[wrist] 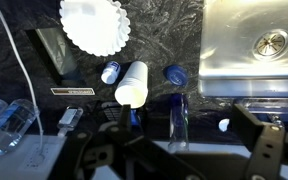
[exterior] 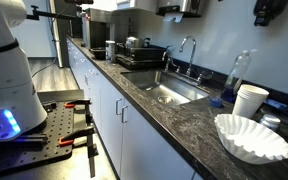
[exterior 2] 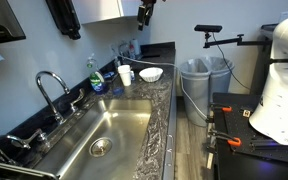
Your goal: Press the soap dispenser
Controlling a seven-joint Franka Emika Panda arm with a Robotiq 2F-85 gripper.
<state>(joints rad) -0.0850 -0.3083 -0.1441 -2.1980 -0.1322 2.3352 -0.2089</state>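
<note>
The top edge is cutting off the soap dispenser [exterior: 269, 12] at 1 o'clock in an exterior view. The gripper [exterior 2: 144, 12] is showing at 12 o'clock in an exterior view, too small and dark to read. In the wrist view, the fingers [wrist: 259, 150] are blurring into dark shapes at 6 o'clock.

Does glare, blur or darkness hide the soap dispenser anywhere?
In both exterior views the soap dispenser is a dark, featureless shape cut by the top edge; in an exterior view the sink glares; the wrist view is dim, soft below, and misses it.
</note>
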